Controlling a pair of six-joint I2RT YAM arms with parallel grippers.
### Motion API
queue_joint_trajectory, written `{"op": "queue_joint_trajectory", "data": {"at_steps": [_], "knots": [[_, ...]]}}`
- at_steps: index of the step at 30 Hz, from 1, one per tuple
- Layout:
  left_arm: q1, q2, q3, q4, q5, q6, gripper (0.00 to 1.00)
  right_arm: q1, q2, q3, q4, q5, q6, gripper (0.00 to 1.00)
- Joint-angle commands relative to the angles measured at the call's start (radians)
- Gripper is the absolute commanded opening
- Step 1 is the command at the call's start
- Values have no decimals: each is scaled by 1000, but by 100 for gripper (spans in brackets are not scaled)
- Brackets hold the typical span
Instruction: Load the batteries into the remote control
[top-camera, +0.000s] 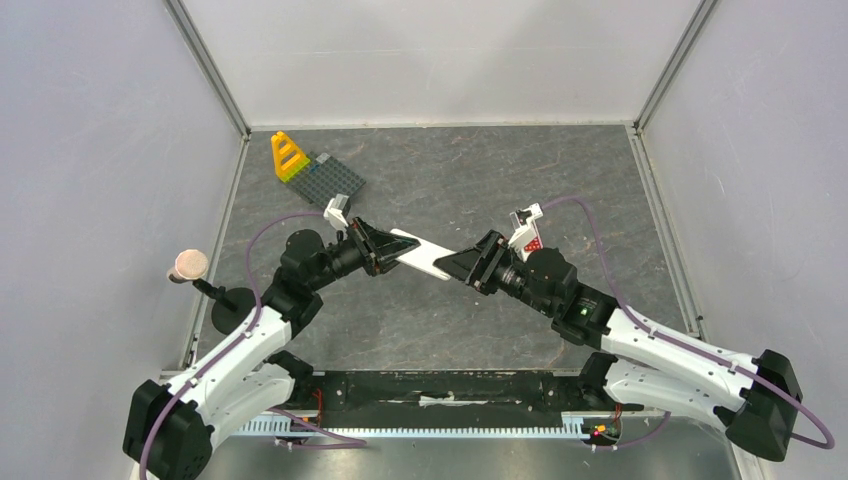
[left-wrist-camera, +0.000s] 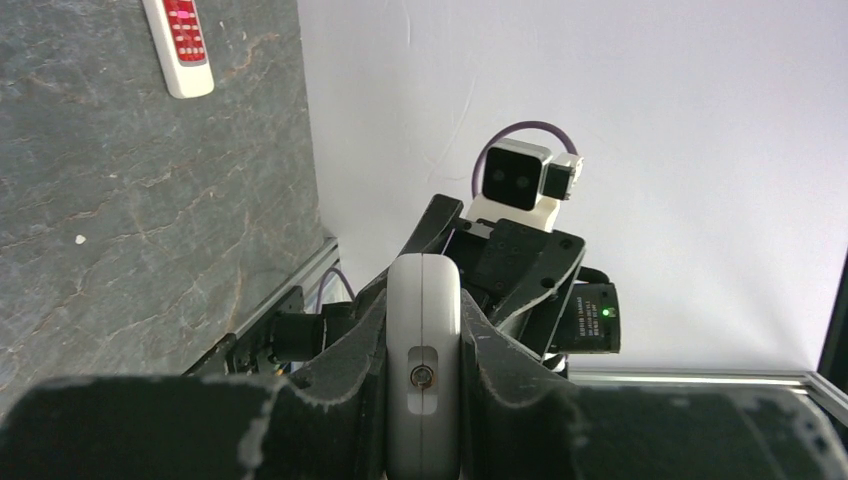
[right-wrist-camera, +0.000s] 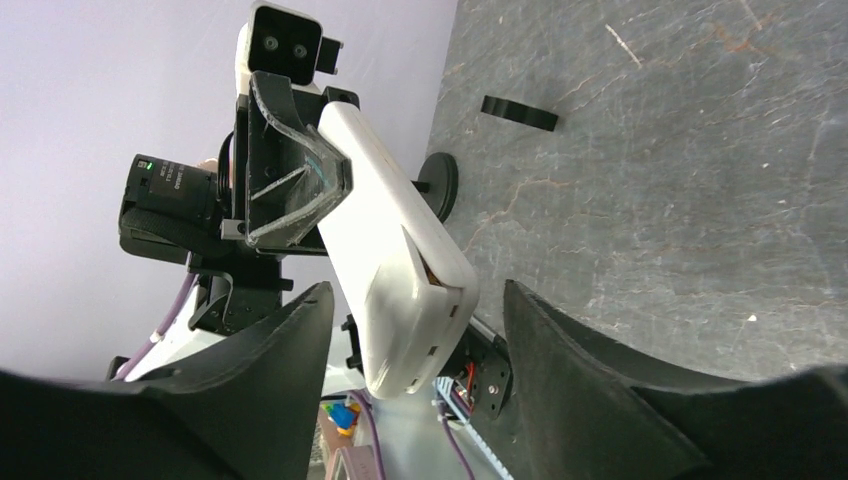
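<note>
left claw (top-camera: 390, 250) clamped on white remote (top-camera: 420, 252), held above table (top-camera: 450, 170)
right claw (top-camera: 455, 265) straddles its 4 o'clock end, jaws apart, gap each side

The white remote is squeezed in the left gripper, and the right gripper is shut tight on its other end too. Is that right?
Not quite. The left gripper does squeeze the white remote, but the right gripper is not shut on it: its fingers stand apart on either side of the other end, with gaps showing. The right wrist view shows this.
</note>
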Motion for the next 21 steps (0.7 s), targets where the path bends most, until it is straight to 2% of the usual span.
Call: {"op": "queue_joint_trajectory", "data": {"at_steps": [1,9,21], "knots": [[21,-11,-5,100,2,-73,2,-1,-4,-13,63,1,45,57],[42,-13,-24,133,27,-96,2,-8,-10,-22,61,10,60,37],[47,2,-44,199,35,-133,2,-10,10,-22,73,-19,56,25]]}}
